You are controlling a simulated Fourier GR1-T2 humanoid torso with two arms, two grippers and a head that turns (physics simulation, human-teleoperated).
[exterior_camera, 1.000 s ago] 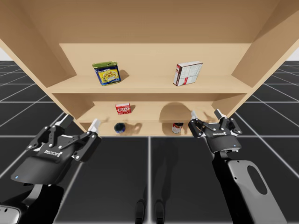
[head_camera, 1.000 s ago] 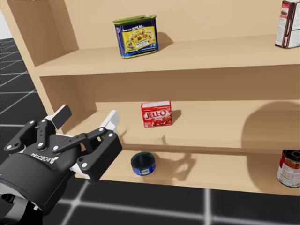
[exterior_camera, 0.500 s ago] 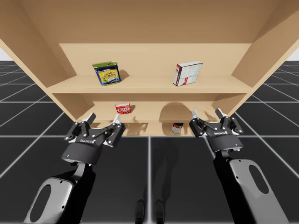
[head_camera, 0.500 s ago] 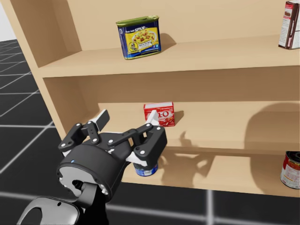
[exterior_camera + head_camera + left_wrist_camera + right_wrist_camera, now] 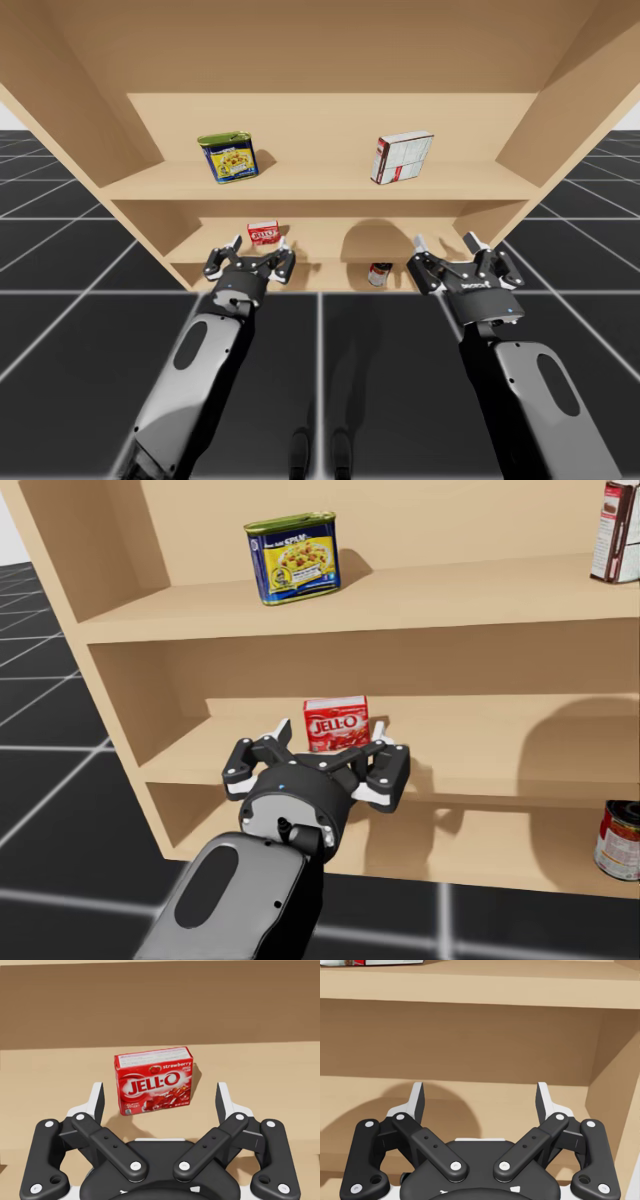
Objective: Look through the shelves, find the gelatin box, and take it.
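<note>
My left arm has swung in from the left front of the shelves. My left hand (image 5: 160, 1096) now sits at the front edge of the middle shelf (image 5: 480, 750), straight before the red box (image 5: 154, 1081). A second ago it hung low and well to the left. The hand is open. Its fingers (image 5: 96, 1100) stand wide of the box on either side and short of it, touching nothing. The box stands upright on the left half of that shelf, back from the front edge, its printed face toward me. My right hand (image 5: 480, 1096) has scarcely moved. It is open too, with nothing between its fingers, before the right end of the middle shelf, close to the side wall.

In the head view my left hand covers the bottom edge of the red box. The white box (image 5: 620, 530) and the red can (image 5: 617, 840) are cut off at the right there.

On the top shelf a blue tin (image 5: 228, 157) stands on the left half and the white box on the right half, well apart. The red can is on the bottom shelf, right of middle, partly behind the middle shelf's front edge in the high view. Nothing stands between my left hand and the red box.
</note>
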